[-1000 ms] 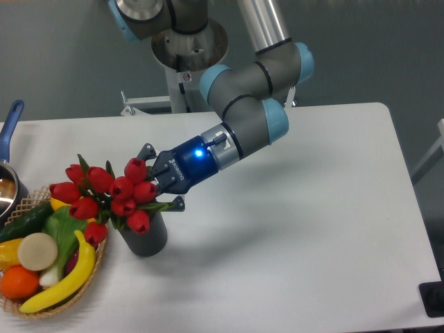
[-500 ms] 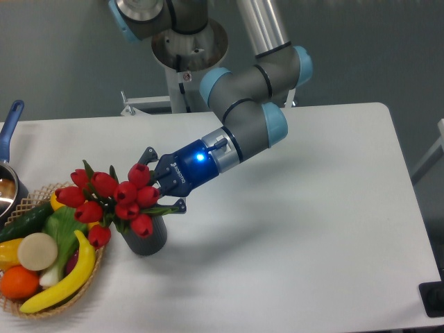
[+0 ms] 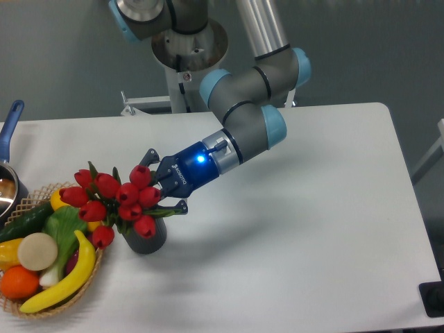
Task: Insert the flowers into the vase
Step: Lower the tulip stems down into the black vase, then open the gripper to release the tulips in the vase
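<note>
The flowers (image 3: 114,200), red tulips with green leaves, lean to the left over the dark grey vase (image 3: 144,236); their stems go down into its mouth. My gripper (image 3: 158,189) reaches in from the right just above the vase rim and holds the bunch by its stems. Its fingertips are hidden behind the buds, and only the outer links show above and below the bunch. The lowest buds hang over the vase's left rim and the basket's edge.
A wicker basket (image 3: 89,279) of fruit and vegetables with a banana (image 3: 66,281) sits right beside the vase on the left. A pot with a blue handle (image 3: 10,128) is at the far left edge. The arm's base stands at the back.
The gripper and the flowers have sunk a little and shifted slightly right, bringing the bunch lower into the vase.
</note>
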Controlling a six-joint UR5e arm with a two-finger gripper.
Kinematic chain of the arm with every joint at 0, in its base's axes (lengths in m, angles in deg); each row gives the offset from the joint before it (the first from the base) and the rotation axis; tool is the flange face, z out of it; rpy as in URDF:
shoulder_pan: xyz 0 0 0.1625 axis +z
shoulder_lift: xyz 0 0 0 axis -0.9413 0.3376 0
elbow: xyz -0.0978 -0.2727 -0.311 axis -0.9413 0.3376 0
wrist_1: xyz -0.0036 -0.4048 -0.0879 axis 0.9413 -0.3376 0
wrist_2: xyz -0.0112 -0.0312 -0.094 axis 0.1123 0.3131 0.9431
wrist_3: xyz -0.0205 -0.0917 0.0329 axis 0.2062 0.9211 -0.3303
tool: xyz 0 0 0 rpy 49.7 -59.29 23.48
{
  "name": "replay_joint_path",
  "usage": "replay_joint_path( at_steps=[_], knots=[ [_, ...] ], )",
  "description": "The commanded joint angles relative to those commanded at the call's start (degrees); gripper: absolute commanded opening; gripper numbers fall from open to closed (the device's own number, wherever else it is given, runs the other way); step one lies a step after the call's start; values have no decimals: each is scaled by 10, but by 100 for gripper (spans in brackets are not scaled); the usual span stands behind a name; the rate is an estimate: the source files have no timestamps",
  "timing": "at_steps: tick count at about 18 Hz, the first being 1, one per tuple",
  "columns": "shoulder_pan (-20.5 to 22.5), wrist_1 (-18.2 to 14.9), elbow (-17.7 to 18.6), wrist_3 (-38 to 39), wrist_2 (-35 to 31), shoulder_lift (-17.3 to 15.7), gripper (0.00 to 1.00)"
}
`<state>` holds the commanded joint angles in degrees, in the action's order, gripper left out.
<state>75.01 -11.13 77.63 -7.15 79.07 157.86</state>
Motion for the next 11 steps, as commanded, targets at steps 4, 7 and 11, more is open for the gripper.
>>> replay_joint_path(
  at_steps=[4, 7, 11],
  knots=[
    [4, 1, 23, -49, 0, 0, 34],
    [5, 1, 26, -66, 0, -1, 42],
    [5, 1, 27, -68, 0, -1, 60]
  ],
)
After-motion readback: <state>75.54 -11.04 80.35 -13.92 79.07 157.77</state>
